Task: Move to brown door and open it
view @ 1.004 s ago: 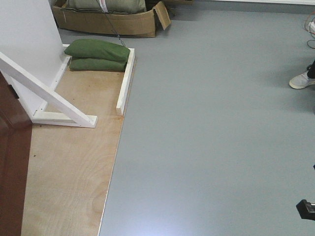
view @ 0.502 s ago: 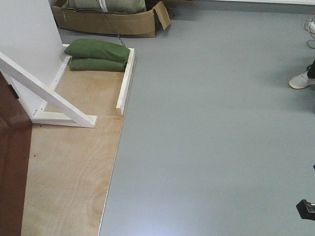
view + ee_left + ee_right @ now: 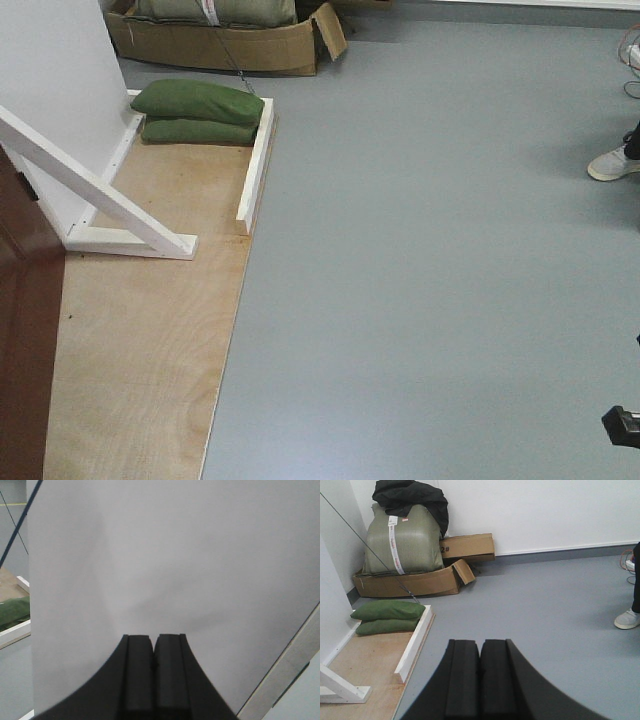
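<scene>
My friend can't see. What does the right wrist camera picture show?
The right gripper is shut, its two black fingers touching, above a grey floor. On the left, two green sandbags lie stacked on a plywood board, with a big taped sack in a torn cardboard box behind them. A white shoe peeks in on the right.

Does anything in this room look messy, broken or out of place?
Mostly the corner: the cardboard box holding the big wrapped bale is splayed open, one flap bent outward, and a black jacket is dumped on top. Nothing looks spilled.
</scene>
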